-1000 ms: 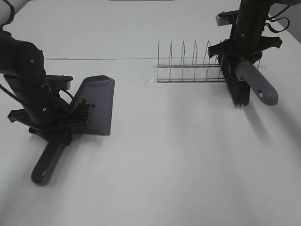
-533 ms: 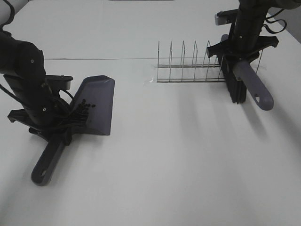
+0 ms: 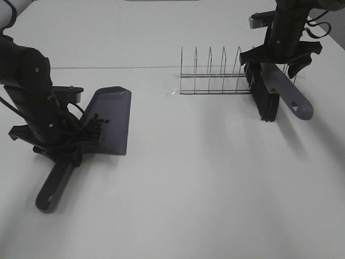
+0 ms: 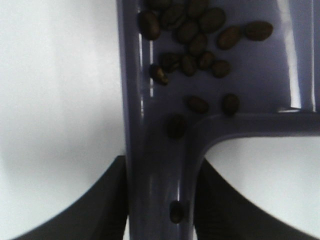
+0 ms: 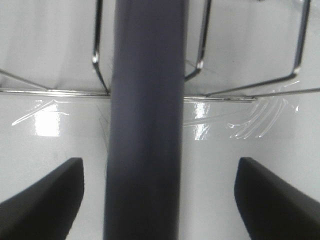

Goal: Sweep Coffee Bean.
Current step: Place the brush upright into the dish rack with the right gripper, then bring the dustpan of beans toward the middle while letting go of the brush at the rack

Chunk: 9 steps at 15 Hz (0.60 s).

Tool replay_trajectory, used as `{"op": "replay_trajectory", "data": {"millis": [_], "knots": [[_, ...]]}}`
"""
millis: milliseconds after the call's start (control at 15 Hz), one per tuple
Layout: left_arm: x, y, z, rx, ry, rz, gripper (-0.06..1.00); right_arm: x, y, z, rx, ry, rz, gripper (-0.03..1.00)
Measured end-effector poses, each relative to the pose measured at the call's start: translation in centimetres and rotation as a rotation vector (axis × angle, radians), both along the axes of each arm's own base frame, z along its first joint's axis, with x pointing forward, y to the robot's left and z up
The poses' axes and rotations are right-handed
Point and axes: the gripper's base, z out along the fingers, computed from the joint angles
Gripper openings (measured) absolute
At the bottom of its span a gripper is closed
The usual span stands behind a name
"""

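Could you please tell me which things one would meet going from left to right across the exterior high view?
grey dustpan, with the coffee beans in it → wire rack → brush

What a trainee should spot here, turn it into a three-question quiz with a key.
1. True or false: the coffee beans lie in the dustpan.
2. In the high view, where along the wire rack does the brush stand? A left end, B right end, C middle.
3. Fill in: the right tool's jaws stand ___ either side of the brush handle.
Key: 1 true; 2 B; 3 open.
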Motion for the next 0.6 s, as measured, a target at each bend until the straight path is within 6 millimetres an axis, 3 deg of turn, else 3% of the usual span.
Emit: {"op": "replay_trajectory", "data": {"millis": [200,333,600], "knots": [[0.1,0.0,1.2,-0.01,-0.033,0.0,0.36,-0.9,0.1,4.2,0.048,-0.051,-0.013,0.8],[0.1,-0.1,2.8,-0.036,-0.071,0.013,0.36,-1.5,0.3,6.1,0.093,-0.065,-0.021,0.8],[-0.2,-0.9,3.5,-0.09,-0.074,0.032,0.36,-1.8,0.5,6.7,0.118,-0.064,-0.026,0.8]]}}
